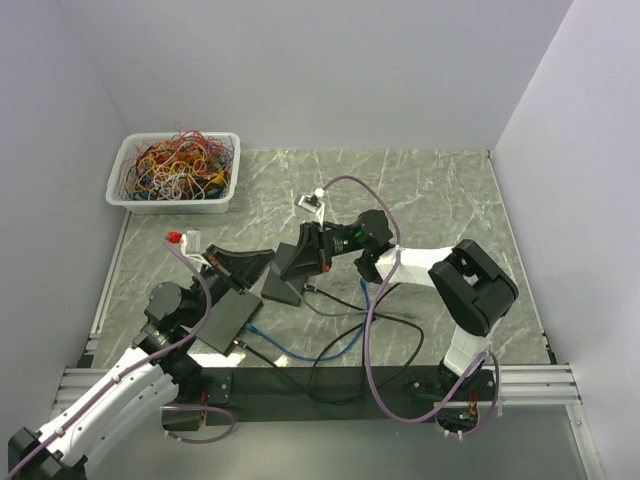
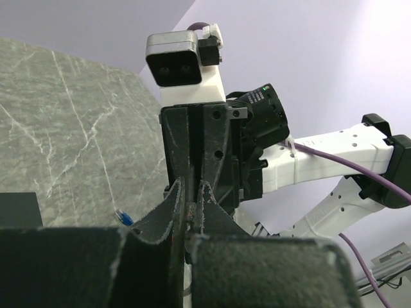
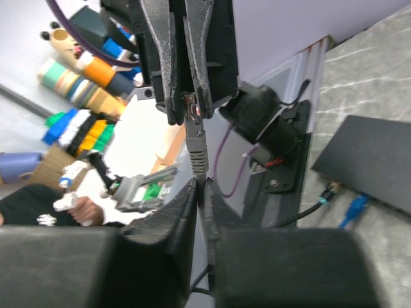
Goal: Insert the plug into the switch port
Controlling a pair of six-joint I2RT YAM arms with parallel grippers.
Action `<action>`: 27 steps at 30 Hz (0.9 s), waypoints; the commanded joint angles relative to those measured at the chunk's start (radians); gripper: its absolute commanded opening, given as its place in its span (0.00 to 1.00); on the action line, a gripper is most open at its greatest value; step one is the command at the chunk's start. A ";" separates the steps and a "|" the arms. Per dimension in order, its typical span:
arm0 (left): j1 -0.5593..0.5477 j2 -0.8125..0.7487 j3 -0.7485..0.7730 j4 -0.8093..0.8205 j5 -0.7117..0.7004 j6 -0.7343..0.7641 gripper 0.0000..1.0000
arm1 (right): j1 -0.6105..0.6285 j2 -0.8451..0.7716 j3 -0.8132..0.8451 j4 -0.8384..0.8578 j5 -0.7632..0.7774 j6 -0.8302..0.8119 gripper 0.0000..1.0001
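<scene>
A grey-green marbled table [image 1: 430, 190] stands between plain pale walls, with a white plastic basket [image 1: 118, 196] of tangled coloured wires in its far left corner; near the middle the two arms meet tip to tip above the surface; the left end effector [image 1: 266, 266] is closed on the tip of the small plug [image 3: 192, 108]; the right end effector [image 3: 200, 191] is closed on the grey cable just behind the moulded boot, so the plug hangs between both, off the table; the flat black switch box [image 1: 224, 320] lies on the table beside the left arm's wrist, apart from the plug; a blue connector [image 3: 355, 205] sits in its near edge; the port meant for the plug cannot be made out.
</scene>
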 commanded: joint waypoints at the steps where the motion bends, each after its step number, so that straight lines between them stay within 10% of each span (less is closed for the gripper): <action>1: -0.003 -0.011 0.011 -0.018 -0.016 -0.005 0.01 | -0.009 -0.007 0.047 -0.003 0.051 -0.039 0.18; 4: -0.004 -0.016 0.046 -0.115 -0.071 -0.011 0.00 | -0.016 -0.049 0.060 -0.204 0.117 -0.177 0.54; 6: -0.004 -0.010 0.087 -0.179 -0.111 -0.023 0.01 | -0.019 -0.127 0.082 -0.516 0.206 -0.405 0.61; 10: -0.006 0.015 0.150 -0.348 -0.207 -0.067 0.00 | -0.012 -0.233 0.131 -0.951 0.471 -0.647 0.60; 27: -0.009 0.161 0.193 -0.355 -0.266 -0.189 0.01 | 0.158 -0.327 0.195 -1.226 0.852 -0.880 0.42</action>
